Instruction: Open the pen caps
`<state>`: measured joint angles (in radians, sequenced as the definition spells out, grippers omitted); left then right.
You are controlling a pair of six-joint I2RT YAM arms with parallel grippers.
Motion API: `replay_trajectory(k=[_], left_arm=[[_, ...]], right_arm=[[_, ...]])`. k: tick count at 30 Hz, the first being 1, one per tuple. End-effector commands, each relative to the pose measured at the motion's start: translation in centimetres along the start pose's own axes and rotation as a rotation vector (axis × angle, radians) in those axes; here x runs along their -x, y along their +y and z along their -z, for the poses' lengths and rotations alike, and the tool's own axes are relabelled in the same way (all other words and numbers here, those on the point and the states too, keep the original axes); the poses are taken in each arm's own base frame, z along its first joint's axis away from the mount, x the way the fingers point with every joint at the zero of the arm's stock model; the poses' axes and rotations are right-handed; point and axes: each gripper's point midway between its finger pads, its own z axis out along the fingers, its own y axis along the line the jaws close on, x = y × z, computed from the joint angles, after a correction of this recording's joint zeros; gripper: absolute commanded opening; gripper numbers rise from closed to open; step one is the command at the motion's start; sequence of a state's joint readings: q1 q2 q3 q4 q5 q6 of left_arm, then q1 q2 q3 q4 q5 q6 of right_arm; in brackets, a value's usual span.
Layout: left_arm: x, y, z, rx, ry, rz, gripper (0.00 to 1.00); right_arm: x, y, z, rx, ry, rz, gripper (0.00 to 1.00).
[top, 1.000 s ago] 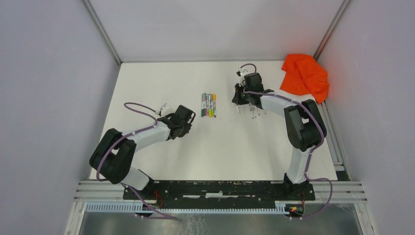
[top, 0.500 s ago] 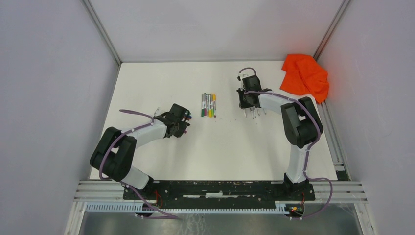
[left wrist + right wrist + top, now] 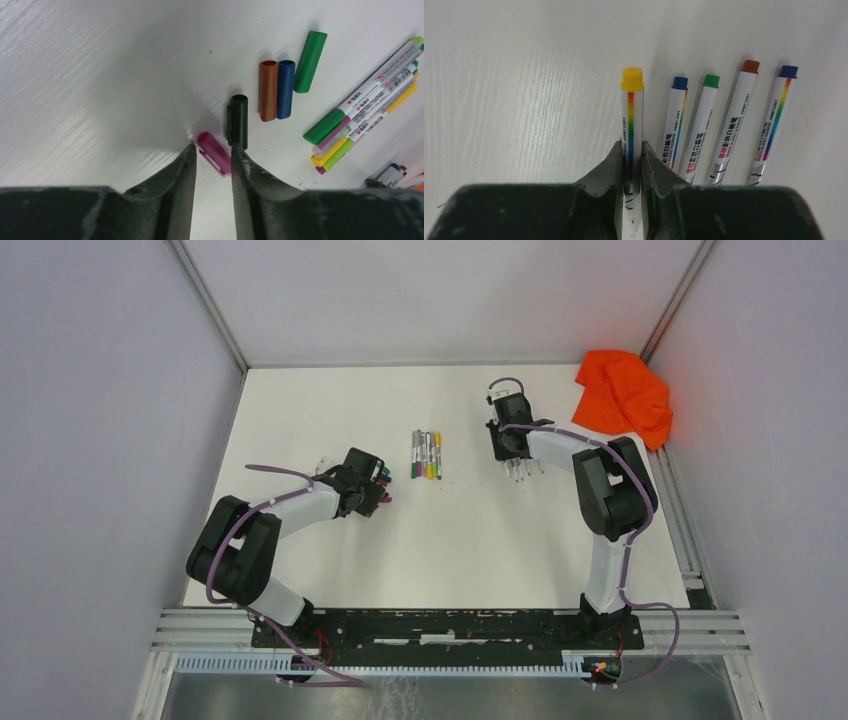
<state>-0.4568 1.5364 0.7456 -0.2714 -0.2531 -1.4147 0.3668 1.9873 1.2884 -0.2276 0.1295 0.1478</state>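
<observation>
Loosening since before, left hand (image 3: 213, 148) stands released around magenta cap (image 3: 215, 154); right hand (image 3: 631, 145) flanks yellow-ended pen (image 3: 631, 107), grip unclear.

My right gripper (image 3: 630, 147) hides from me the lower barrels of the four pens (image 3: 733, 125) beside the yellow-tipped pen.

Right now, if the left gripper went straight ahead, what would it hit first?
The magenta cap, lying between the tips of the left gripper; the black cap just beyond is probably next.
</observation>
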Motion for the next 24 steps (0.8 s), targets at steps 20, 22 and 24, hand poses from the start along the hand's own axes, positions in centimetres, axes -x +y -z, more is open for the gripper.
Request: replay_trajectory(k=[20, 22, 24], left_arm=[[0.5, 2.0, 0.1, 0.06, -0.001, -0.038, 0.53], [0.9, 1.7, 0.4, 0.045, -0.013, -0.046, 0.53], [1.2, 1.3, 0.8, 0.025, -0.024, -0.054, 0.55]], right_arm=[[4.9, -0.7, 3.2, -0.079, -0.124, 0.066, 0.3], [6.1, -0.4, 4.1, -0.071, -0.152, 0.065, 0.31], [6.9, 0.1, 4.7, -0.057, -0.174, 0.065, 0.31]])
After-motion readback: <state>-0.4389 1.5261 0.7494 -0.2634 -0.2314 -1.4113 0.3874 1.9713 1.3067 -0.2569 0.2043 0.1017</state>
